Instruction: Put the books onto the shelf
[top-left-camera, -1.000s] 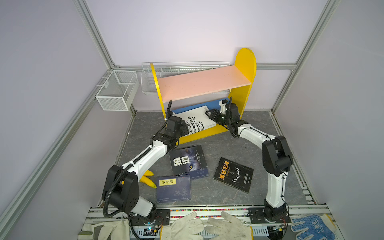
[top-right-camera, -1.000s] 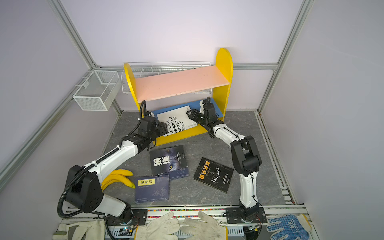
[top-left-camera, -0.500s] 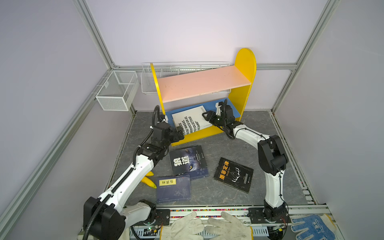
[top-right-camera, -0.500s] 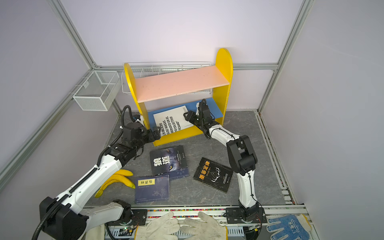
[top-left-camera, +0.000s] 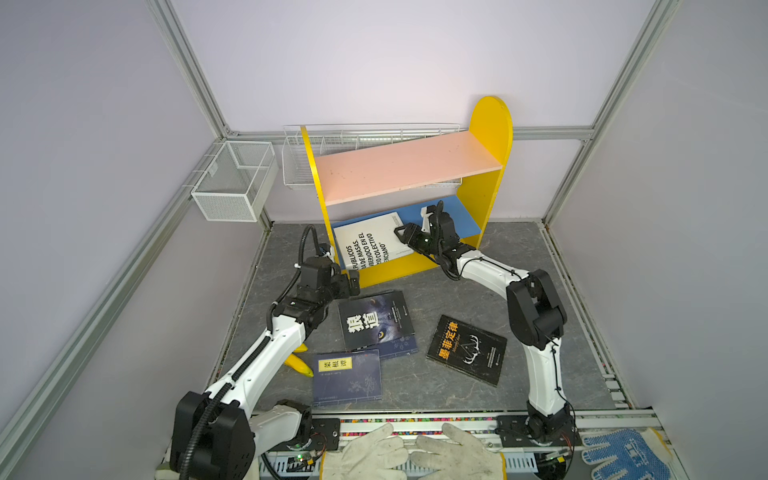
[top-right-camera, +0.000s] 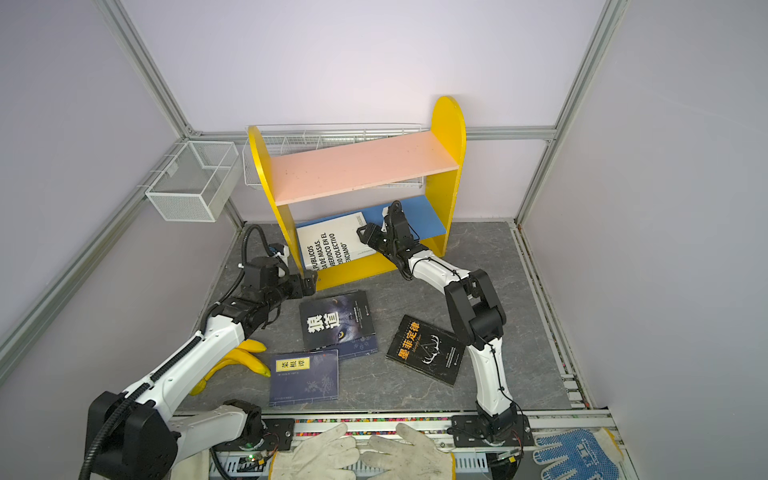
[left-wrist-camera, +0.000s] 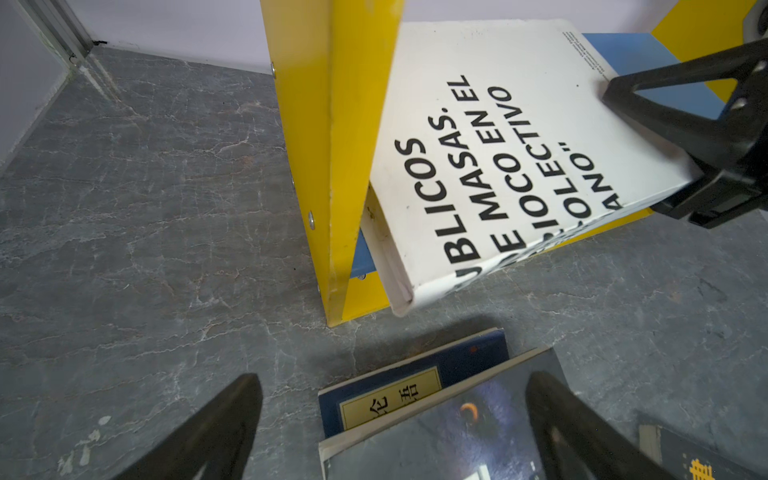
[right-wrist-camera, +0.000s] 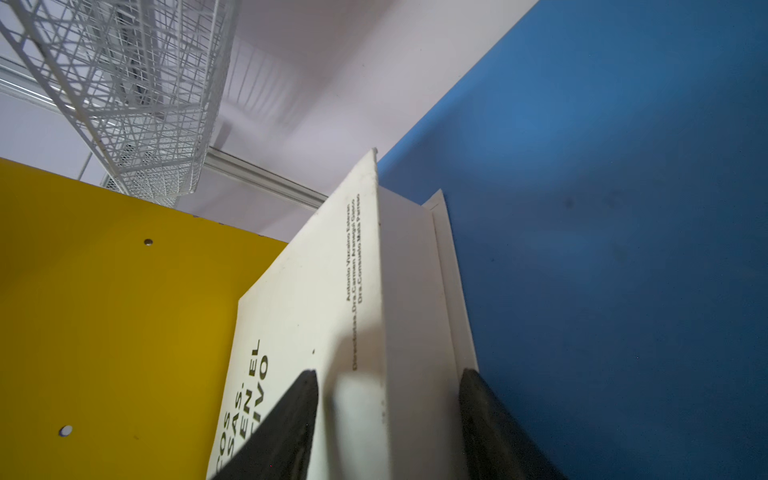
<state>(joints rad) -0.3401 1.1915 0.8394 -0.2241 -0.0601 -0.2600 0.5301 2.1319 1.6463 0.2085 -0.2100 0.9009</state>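
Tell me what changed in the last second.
The left claw let go of the white book, opened and pulled back toward the floor books. The right claw, still gripping that book, slid it left along the blue lower board toward the yellow side panel. The floor books, bananas and shelf stayed put.

this looks like a robot lab, a small test box and not a home. plain pale walls (top-left-camera: 395, 54) are framed by metal bars (top-left-camera: 195, 79), and two white and black robot arms (top-left-camera: 266, 361) are fixed to a rail (top-left-camera: 415, 417) at the front of a grey tabletop (top-left-camera: 415, 395). white wire baskets (top-left-camera: 232, 183) hang on the walls and work gloves (top-left-camera: 415, 453) lie by the rail.
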